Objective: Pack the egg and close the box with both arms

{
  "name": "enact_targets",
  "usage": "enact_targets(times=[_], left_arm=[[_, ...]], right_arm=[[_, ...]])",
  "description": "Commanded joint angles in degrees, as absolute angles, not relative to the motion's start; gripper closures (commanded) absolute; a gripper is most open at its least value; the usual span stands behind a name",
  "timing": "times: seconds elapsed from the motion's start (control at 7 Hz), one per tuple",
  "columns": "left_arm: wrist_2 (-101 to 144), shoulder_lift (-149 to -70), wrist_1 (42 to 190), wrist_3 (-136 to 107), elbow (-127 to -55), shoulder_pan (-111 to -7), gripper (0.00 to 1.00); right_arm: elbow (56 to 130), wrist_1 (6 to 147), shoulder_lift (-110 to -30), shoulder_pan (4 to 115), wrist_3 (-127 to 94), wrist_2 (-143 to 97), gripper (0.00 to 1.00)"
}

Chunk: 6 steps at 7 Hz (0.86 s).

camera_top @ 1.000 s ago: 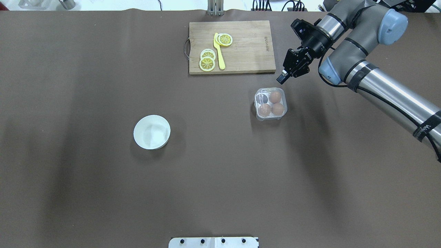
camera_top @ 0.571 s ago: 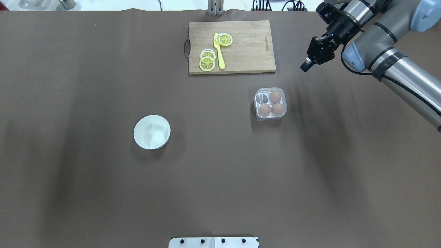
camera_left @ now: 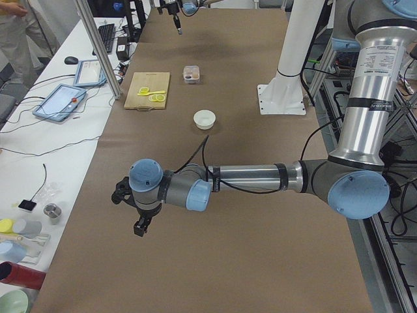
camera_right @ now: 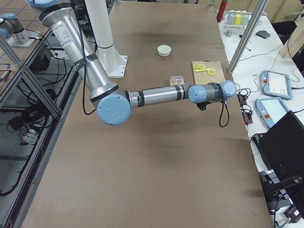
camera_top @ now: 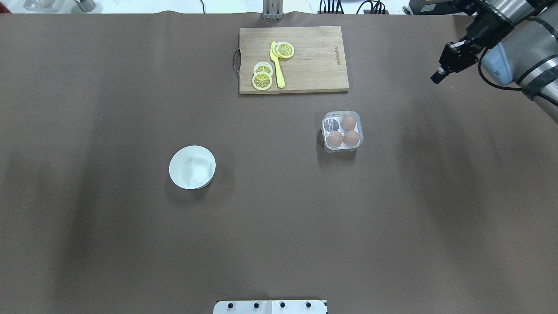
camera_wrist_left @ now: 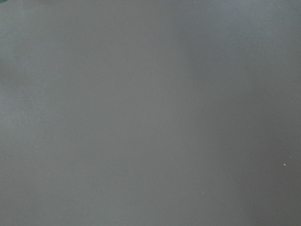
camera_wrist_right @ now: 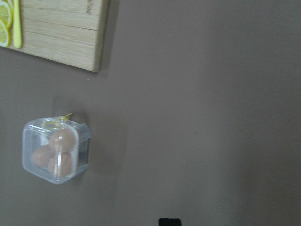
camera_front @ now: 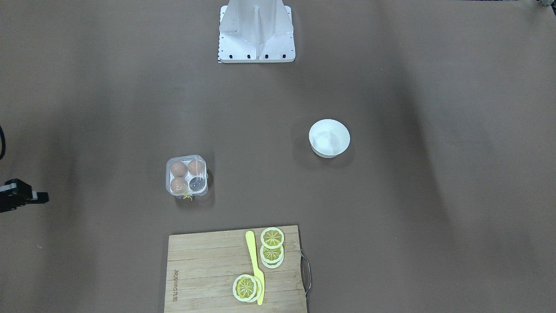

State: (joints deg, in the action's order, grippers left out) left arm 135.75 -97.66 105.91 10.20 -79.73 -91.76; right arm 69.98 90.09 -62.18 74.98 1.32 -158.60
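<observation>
Packing looks done to me. My left claw (camera_left: 141, 228) hangs over the table (camera_top: 279, 226) at its left end, and I cannot tell how far open it is. Bowl (camera_top: 174, 162) and far-edge board (camera_top: 314, 65) sit well apart from the box (camera_top: 331, 125), right of centre. Its lid (camera_wrist_right: 55, 149) looks down over three eggs (camera_top: 348, 123). My right claw (camera_top: 437, 78), seemingly pinched together and empty, hangs near the far right corner. Next I'd only check the latch. There is wide open table around the box.
</observation>
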Motion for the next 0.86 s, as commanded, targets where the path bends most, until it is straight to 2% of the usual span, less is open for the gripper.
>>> enact_targets(times=[0.0, 0.71], left_arm=[[135.7, -98.0, 105.6, 10.2, -79.7, -91.8, 0.02], [135.7, -98.1, 105.5, 9.9, -79.6, -91.8, 0.02]], right_arm=[[71.0, 82.3, -68.9, 82.7, 1.8, -151.5, 1.0], [70.4, 82.2, -74.7, 93.9, 15.4, -139.1, 1.0]])
